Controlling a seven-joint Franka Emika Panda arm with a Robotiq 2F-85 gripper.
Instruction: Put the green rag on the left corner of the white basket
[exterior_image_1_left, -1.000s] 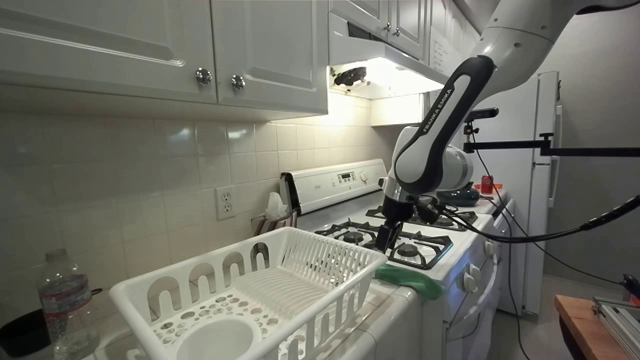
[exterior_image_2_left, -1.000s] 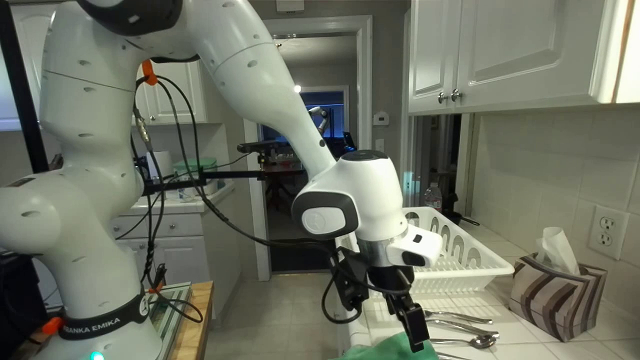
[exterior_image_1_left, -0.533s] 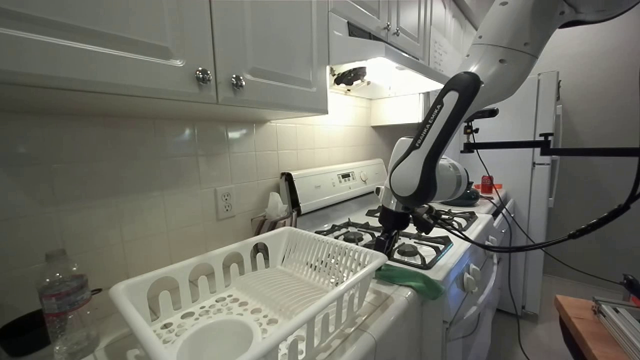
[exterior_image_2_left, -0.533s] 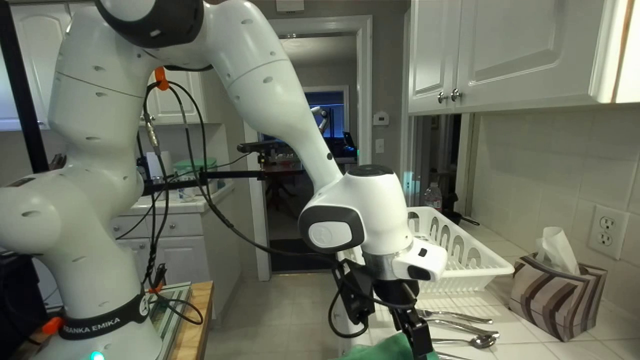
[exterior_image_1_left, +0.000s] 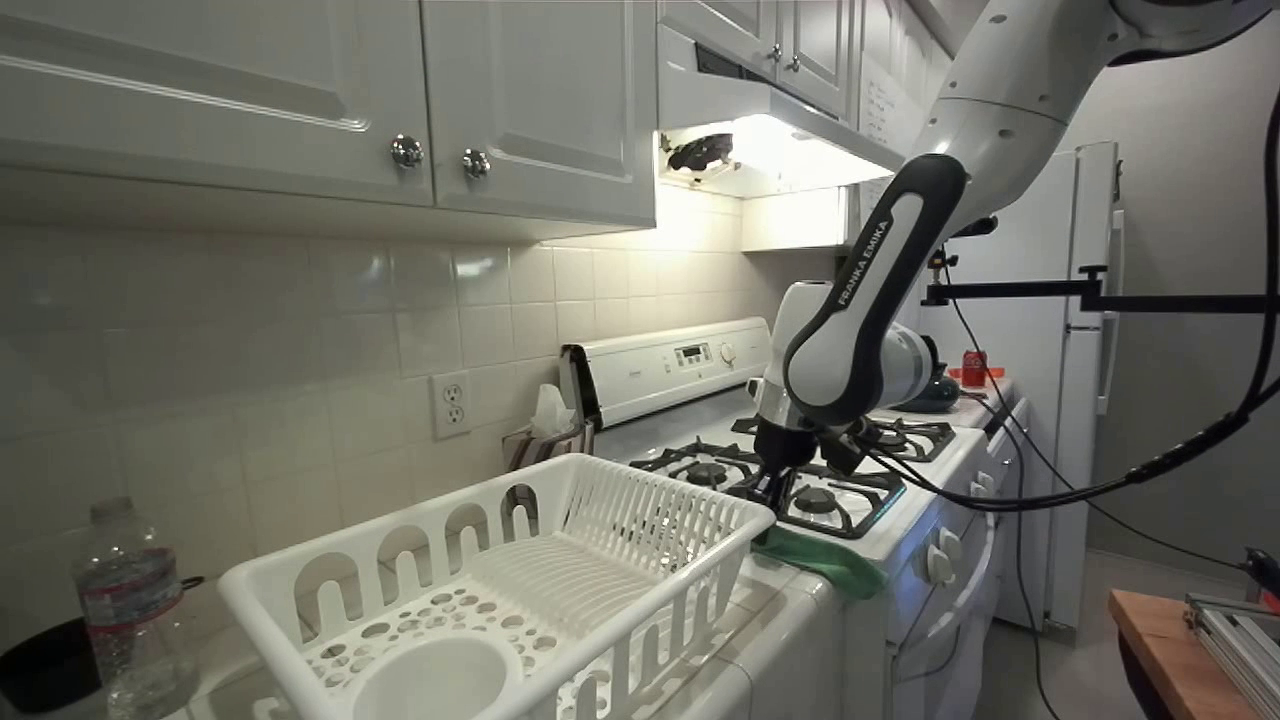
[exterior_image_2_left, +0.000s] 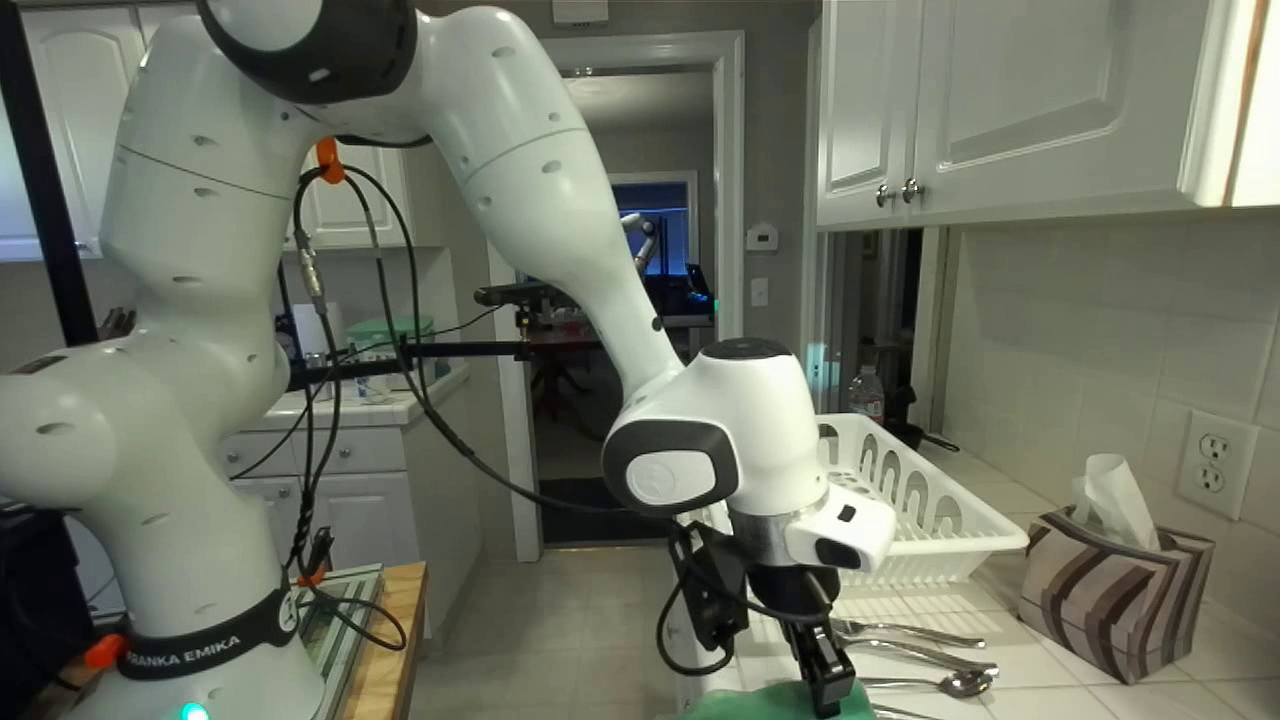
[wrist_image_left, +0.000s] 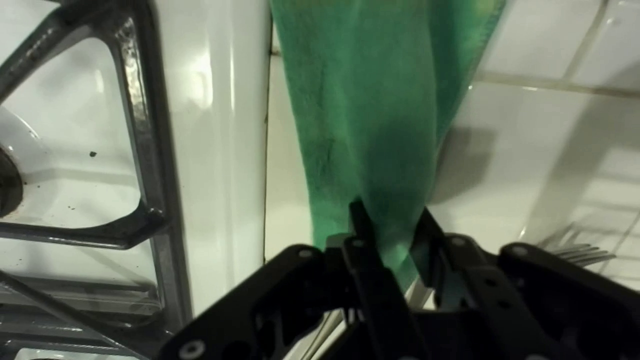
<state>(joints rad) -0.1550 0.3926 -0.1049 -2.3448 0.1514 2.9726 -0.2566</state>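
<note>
I judge the task to be in its early part: the green rag lies on the tiled surface, between the stove and the white basket, and it is not yet put on any corner. The pincer is down at the rag, its jaws standing on both sides of a raised fold — but whether they pinch it or only surround it, I cannot tell. What is left is a secure grasp, the lifting over the basket's rim and the laying on the left corner. Several pieces of cutlery lie just beside the pincer, and in the wrist view what look like their handles show beneath it — they may be caught together with the rag. The tissue box stands well apart and probably disturbs nothing; the basket's rim is the more serious obstacle.
</note>
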